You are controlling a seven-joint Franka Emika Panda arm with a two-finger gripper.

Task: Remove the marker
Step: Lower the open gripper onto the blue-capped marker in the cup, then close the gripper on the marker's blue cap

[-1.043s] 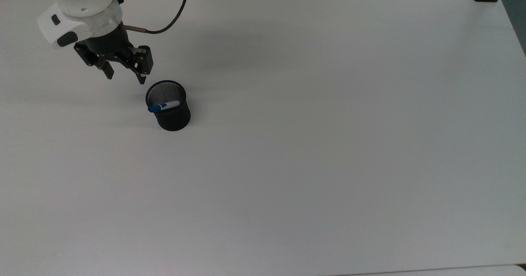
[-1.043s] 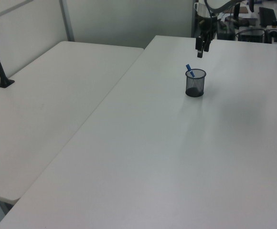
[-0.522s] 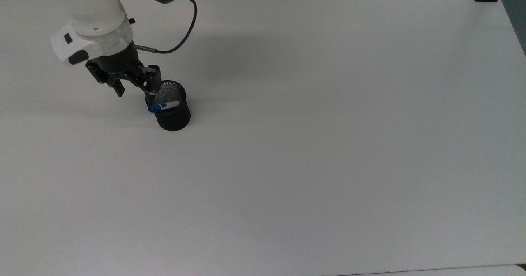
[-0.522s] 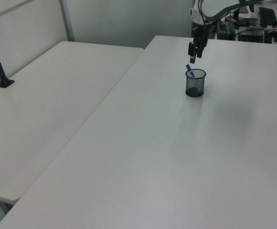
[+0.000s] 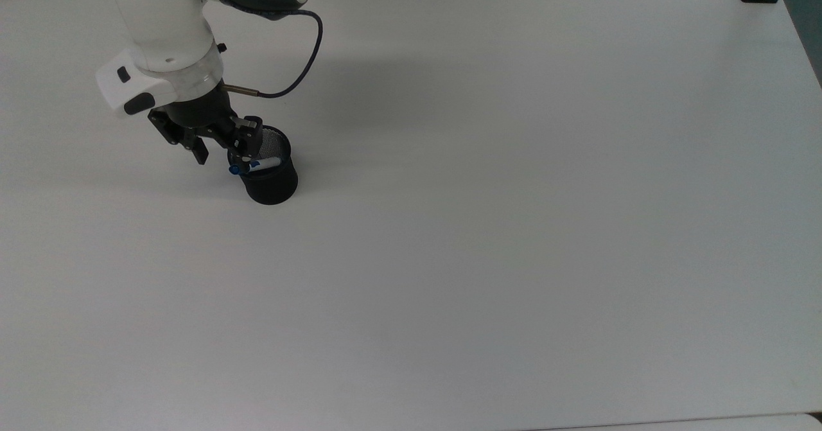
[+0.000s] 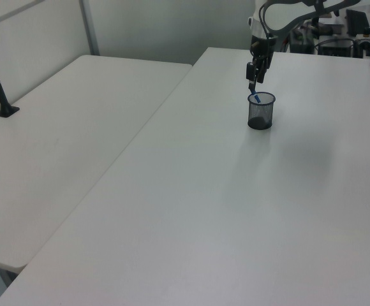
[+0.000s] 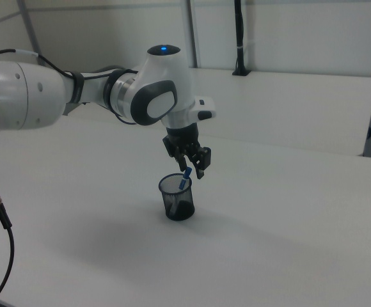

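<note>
Your claw hung open over cup rim. Marker leaned in cup, blue cap poking out at 9 o'clock in top view, long axis running 9 to 3. Cap sat just at 4 o'clock of claw midpoint, beside one finger.

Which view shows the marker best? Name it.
The top view: the marker lies across the cup mouth, blue cap and white barrel visible. The left view and right view show just its blue tip above the rim.
</note>
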